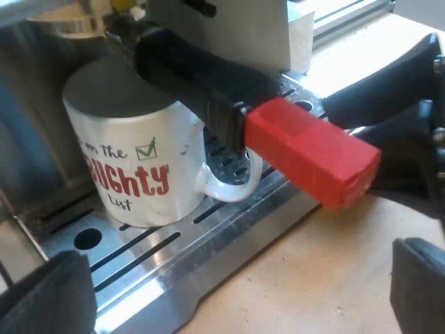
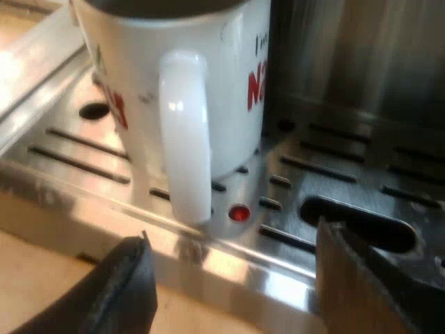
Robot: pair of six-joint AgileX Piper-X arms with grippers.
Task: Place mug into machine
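White printed ceramic mug (image 2: 233, 118) stands upright on the slotted steel drip tray (image 2: 334, 184), handle pointing at the nearer, wide-open right gripper (image 2: 236, 285).

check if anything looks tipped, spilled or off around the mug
Nothing stands out. The mug stands upright on the drip tray, beneath the holder's red-ended handle; the tray looks dry.
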